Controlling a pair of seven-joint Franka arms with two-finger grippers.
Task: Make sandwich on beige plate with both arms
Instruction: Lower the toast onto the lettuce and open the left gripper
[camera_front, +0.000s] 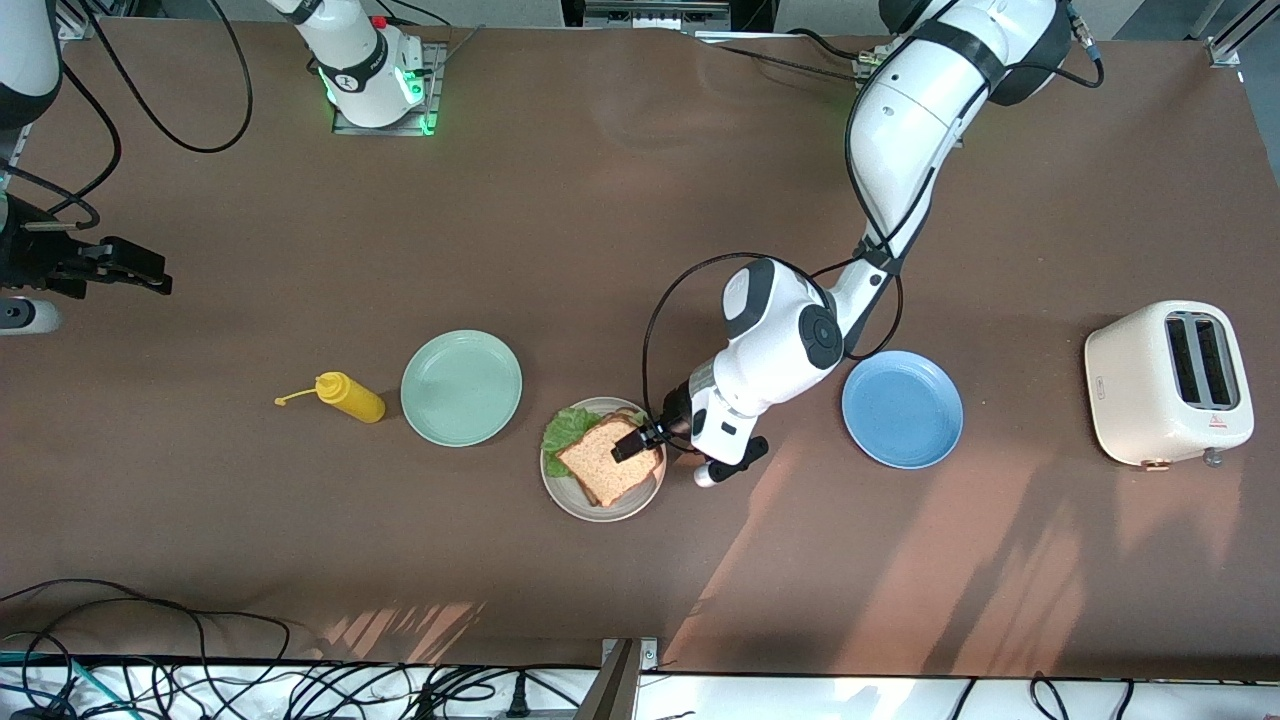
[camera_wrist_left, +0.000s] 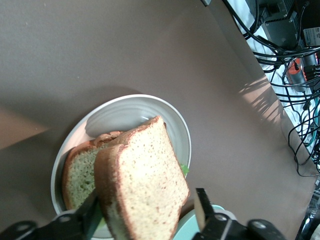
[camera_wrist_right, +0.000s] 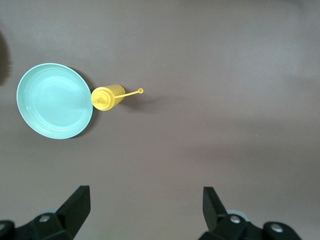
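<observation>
Left gripper (camera_wrist_left: 147, 212) sits low over the beige plate (camera_front: 571, 497), fingers spread wide either side of the top bread slice (camera_wrist_left: 142, 182) and clear of its crust. That slice lies tilted on a lower slice (camera_wrist_left: 77, 172), with lettuce (camera_front: 566, 428) poking out at the rim. Right gripper (camera_wrist_right: 145, 205) waits wide open above bare table near the mustard bottle (camera_wrist_right: 107, 97) and mint plate (camera_wrist_right: 52, 100).

Brown table (camera_front: 620, 200) with 3 plates: mint-green plate (camera_front: 461, 387), beige plate (camera_front: 600, 503), blue plate (camera_front: 902, 408); yellow squeeze bottle (camera_front: 350, 397); cream toaster (camera_front: 1168, 384).
</observation>
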